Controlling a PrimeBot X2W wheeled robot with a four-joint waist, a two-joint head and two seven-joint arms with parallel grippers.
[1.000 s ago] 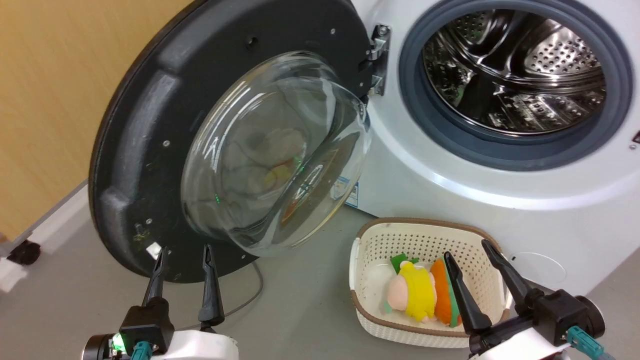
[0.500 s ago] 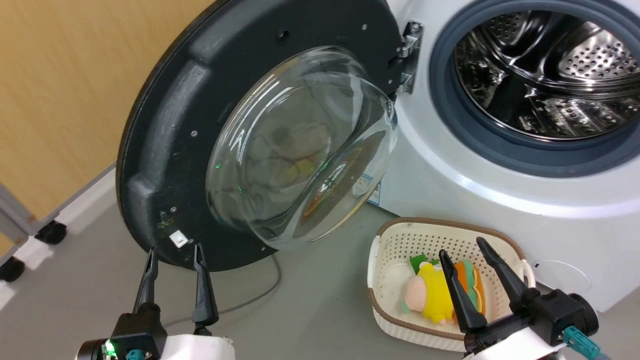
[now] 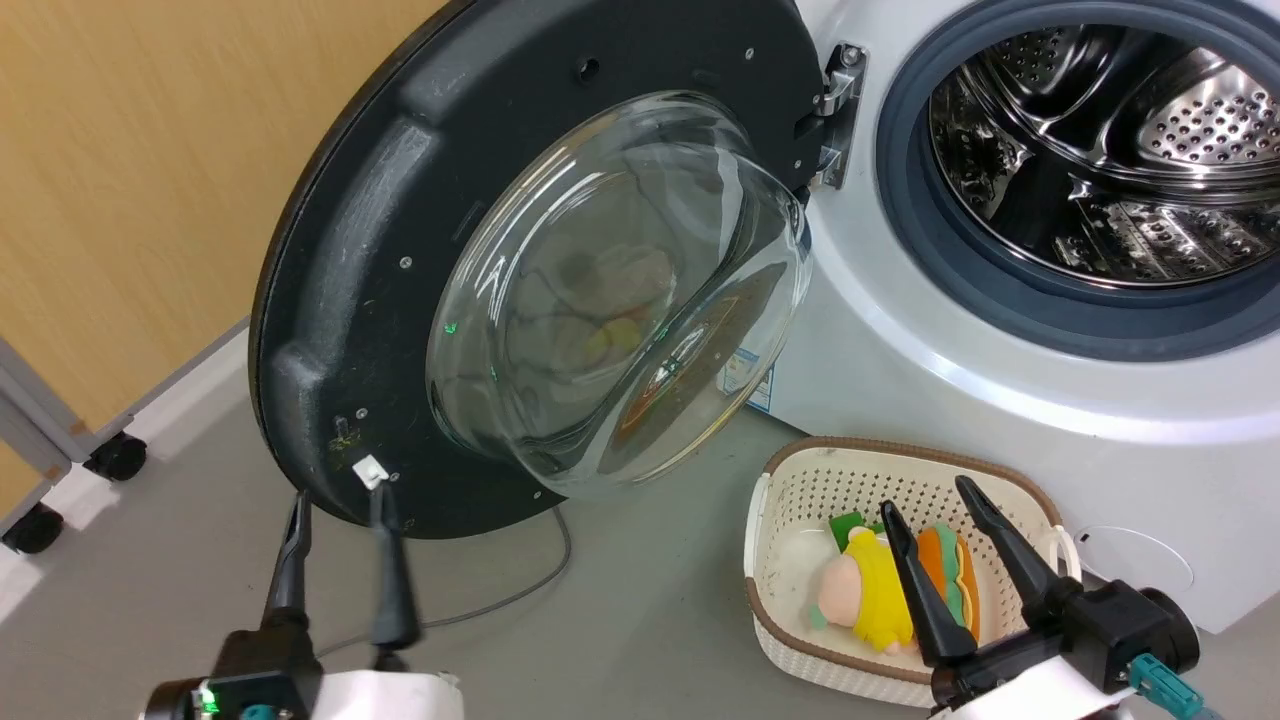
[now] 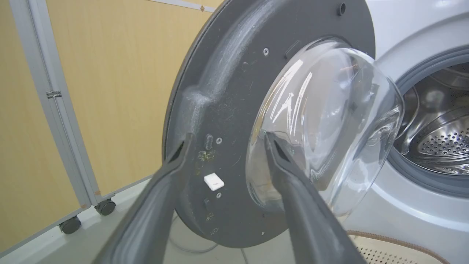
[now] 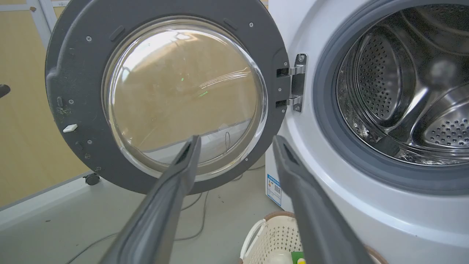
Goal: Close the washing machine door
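Note:
The washing machine door (image 3: 360, 260) (image 4: 227, 95) (image 5: 78, 84) stands swung wide open to the left, its black rim framing a bulging glass bowl (image 3: 620, 300), hinged (image 3: 835, 115) on the white washing machine (image 3: 1000, 400) (image 5: 329, 205). The steel drum (image 3: 1100, 150) is open to view. My left gripper (image 3: 338, 495) (image 4: 225, 139) is open, its fingertips at the door's lower left rim near a white latch tab (image 3: 370, 470). My right gripper (image 3: 925, 495) (image 5: 236, 141) is open above the basket, holding nothing.
A cream perforated basket (image 3: 790, 490) with plush toys (image 3: 875, 595) sits on the grey floor before the machine. A grey cable (image 3: 500, 600) runs under the door. A wheeled panel frame (image 3: 60, 440) stands at the left by the wooden wall (image 3: 120, 150).
The camera has swung left, so the whole scene has shifted right. My left gripper's fingertips now sit closer to the door's lower rim.

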